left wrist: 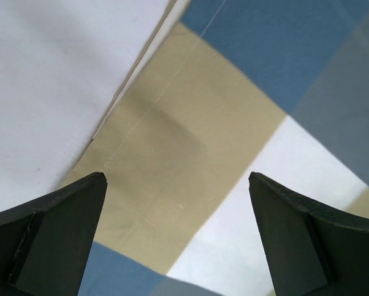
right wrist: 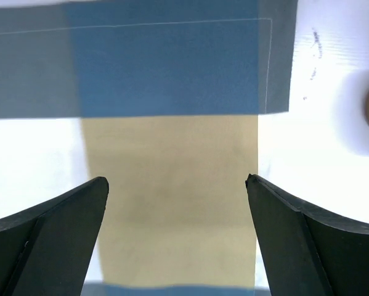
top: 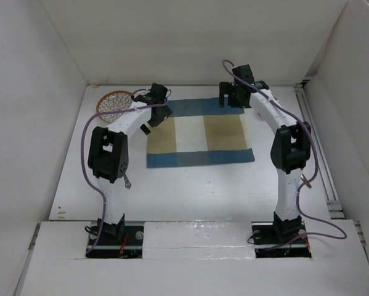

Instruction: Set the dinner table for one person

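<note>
**My left gripper [left wrist: 177, 176] and right gripper [right wrist: 176, 179]: both gaping wide, nothing held**

Left jaws are spread as far as they go and there's nothing between them. Below them is the left edge of the checked placemat [top: 199, 132], a tan square with bare white beside its hem. Right jaws are just as wide and just as empty, over the placemat's far right corner, blue band and tan square showing. The dinner table [top: 202, 191] lies flat under both my arms, reaching from my bases to the far panel; which side is longer, I can't tell. The placemat's long side runs left to right. A round patterned plate [top: 114, 105] sits far left.
</note>
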Motion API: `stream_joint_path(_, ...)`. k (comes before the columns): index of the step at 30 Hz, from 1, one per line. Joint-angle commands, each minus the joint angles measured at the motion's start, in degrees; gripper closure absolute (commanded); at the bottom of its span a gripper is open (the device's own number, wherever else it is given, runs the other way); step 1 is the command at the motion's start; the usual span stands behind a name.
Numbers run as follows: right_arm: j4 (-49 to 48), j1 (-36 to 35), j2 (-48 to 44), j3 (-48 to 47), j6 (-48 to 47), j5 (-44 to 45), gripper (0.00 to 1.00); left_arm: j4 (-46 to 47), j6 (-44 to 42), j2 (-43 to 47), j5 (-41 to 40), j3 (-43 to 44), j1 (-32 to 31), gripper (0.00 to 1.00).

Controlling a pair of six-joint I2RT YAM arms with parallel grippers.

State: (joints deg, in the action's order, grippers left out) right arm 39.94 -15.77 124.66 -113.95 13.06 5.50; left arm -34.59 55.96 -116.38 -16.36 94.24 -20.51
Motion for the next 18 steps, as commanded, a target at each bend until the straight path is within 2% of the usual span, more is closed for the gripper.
stream_joint_path(1,-2.2,-1.1,-7.5,3.4,0.1,1.4,0.00,-2.8,-2.2,7.1,-3.1,3.9,-0.1,0.00)
stream_joint_path(5,-4.7,-1.6,-8.8,10.2,-0.4,0.2,0.00,-5.6,-2.7,8.7,-3.1,5.6,-0.1,0.00)
stream_joint_path(8,-6.2,-1.6,-5.9,12.7,-0.9,-0.5,0.00,-8.0,-3.4,13.8,-6.1,5.6,-0.1,0.00)
stream_joint_path(12,-9.4,-1.6,-4.2,15.6,-0.9,-1.0,0.00,-7.3,-7.3,25.1,-7.3,1.7,-0.1,0.00)
stream_joint_path(13,-9.4,-1.6,-4.2,15.6,-0.9,-1.0,0.00,-6.6,-8.1,30.2,-8.0,0.3,-0.1,0.00)
stream_joint_path(18,-9.4,-1.1,-2.0,17.1,-0.4,-0.5,0.00,-5.0,-12.5,41.0,-5.8,-8.1,4.3,0.00)
